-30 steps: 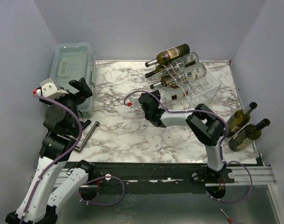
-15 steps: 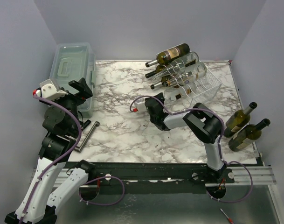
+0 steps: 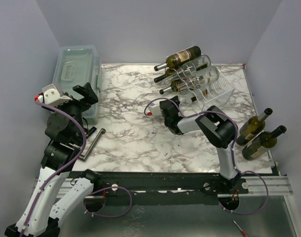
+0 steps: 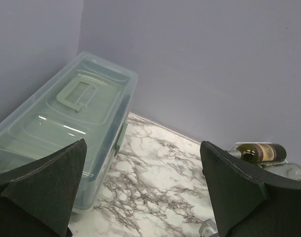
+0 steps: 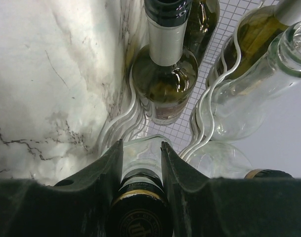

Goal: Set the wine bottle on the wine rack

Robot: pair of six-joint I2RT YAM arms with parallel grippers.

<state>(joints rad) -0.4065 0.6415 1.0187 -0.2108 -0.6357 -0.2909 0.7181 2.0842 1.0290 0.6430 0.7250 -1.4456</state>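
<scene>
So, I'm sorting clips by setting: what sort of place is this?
Probably a robot lab test cell, not a home: left arm and right arm bolted to a rail, plain walls boxing in a marble-pattern table, a staged wine rack holding bottles.

I list: wine bottle (image 5: 139,157), clear glossy glass, dark shiny cap; wine rack (image 3: 218,92), thin white-coated wire, smooth; table (image 3: 125,138), polished marble look; bin (image 4: 51,123), translucent smooth plastic.

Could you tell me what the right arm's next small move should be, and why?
Probably slide the clear bottle slightly deeper: the right tool grips its neck, and its shoulder sits only at the front wires of the wine rack.
</scene>
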